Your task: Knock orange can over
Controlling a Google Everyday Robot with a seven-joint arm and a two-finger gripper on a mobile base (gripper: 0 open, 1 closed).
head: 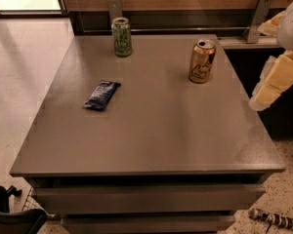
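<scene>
Presently the slim copper-orange metal can (202, 61) is standing upright, nine o'clock from the cream gripper (274, 81) hanging at three o'clock; its openness cannot be told.

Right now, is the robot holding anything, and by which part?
Nothing visible is held; the orange can stands free on the table. The arm is at the right edge, gripper in view.

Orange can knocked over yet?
No, the slim copper-orange metal can stands upright on the flat grey tabletop, with the end effector off to its right, not touching it.
</scene>
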